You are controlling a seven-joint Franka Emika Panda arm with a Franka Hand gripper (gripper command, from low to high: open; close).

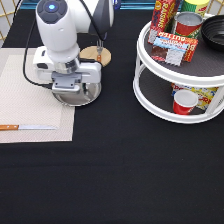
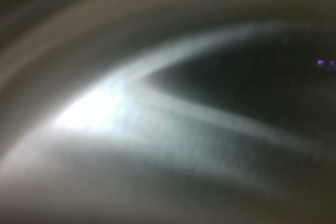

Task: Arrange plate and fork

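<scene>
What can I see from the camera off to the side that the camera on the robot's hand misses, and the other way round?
Only the exterior view shows the layout: the gripper low over the plate, the fork on the wooden disc above it, the knife on the pale placemat, and the two-tier white rack of cans and packets at that view's right.

Only the wrist view shows the plate's metal from very close, filling the picture with a bright glare.

Both share just the plate.
</scene>
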